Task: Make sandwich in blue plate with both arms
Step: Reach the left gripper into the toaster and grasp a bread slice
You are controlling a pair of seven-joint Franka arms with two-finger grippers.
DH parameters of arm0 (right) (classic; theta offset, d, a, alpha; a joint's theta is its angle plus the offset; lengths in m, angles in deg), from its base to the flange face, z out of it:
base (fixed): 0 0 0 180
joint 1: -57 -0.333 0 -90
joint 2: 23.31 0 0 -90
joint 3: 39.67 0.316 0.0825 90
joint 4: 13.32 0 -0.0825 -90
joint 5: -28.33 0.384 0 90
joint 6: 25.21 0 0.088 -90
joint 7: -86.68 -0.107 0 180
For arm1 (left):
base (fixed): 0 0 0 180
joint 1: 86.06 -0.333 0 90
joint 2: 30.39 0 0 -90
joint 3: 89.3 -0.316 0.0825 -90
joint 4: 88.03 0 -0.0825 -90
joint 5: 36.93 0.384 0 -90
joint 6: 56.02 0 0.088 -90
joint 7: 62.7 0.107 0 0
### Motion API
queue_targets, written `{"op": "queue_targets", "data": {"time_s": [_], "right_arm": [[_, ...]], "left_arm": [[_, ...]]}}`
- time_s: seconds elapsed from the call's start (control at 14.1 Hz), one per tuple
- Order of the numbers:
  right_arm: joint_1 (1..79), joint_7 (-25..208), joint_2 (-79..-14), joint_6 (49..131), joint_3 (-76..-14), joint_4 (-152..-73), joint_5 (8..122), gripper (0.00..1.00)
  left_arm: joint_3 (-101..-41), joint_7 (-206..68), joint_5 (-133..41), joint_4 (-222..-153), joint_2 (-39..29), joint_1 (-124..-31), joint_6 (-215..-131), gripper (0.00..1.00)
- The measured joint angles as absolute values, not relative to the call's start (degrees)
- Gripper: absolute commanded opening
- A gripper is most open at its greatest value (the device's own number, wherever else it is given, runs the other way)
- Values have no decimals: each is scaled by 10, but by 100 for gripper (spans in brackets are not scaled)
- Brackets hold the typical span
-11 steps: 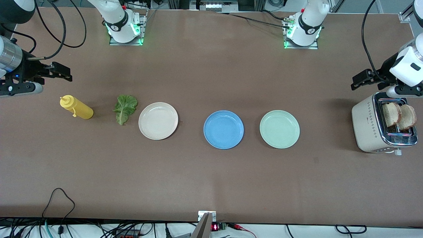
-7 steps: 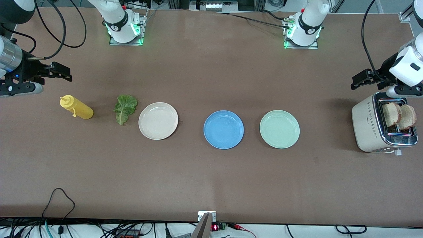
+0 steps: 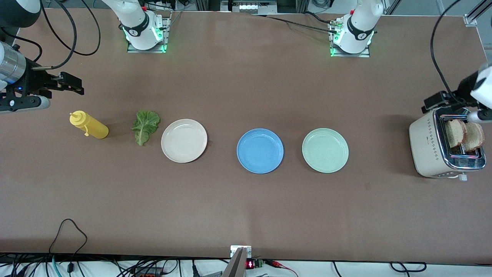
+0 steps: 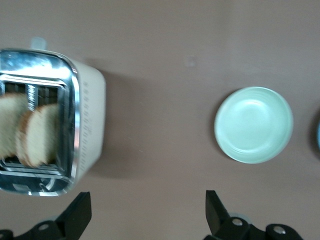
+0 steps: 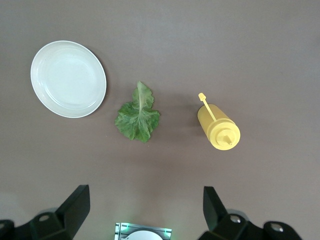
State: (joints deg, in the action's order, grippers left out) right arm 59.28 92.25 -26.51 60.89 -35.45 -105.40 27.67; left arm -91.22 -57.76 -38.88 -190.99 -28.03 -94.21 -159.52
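Two bread slices (image 3: 464,134) stand upright in the toaster (image 3: 429,148) at the left arm's end of the table, and we list the left gripper (image 3: 436,100), jaws wide and empty, over the toaster's edge, the nearer of the two to them. The blue plate (image 3: 260,151) sits mid-table between the cream plate (image 3: 184,140) and the green plate (image 3: 325,150), bare. The right gripper (image 3: 71,84), also wide and empty, waits above the table near the yellow bottle (image 3: 89,124) and lettuce leaf (image 3: 145,126); we read no lettering anywhere.
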Motion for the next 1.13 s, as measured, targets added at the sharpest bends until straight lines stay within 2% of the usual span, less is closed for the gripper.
{"op": "queue_targets", "data": {"time_s": [0.35, 0.71, 1.13], "right_arm": [[593, 922, -265, 609, -354, -1054, 277, 100], [593, 922, -265, 608, -354, -1054, 277, 100], [593, 922, -265, 608, -354, -1054, 277, 100]], "left_arm": [[-916, -419, -389, -1912, -203, -1040, -1668, 100], [-915, -389, -353, -1912, -175, -1055, -1685, 99], [-916, -388, -349, -1912, -151, -1066, -1685, 80]]}}
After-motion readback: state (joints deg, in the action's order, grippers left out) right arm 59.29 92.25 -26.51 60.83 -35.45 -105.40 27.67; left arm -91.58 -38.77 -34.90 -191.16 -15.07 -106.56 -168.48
